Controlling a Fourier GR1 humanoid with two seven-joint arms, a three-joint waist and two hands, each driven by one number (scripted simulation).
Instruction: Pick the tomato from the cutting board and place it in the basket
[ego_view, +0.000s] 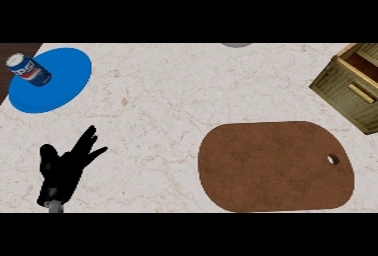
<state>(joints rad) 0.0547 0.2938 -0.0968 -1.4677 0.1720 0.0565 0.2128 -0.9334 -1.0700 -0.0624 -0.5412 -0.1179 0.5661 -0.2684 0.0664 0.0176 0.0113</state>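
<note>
Left of the cutting board (277, 167), well apart from it, the left hand (63, 167) rests with fingers (87, 138) spread and empty, no tomato shows on the board, and the basket (345, 94) sits up past its right side, far from that hand.

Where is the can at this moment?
In the head view, the can sits at the upper left on the blue plate, beyond the open left hand and far left of the cutting board.
</note>
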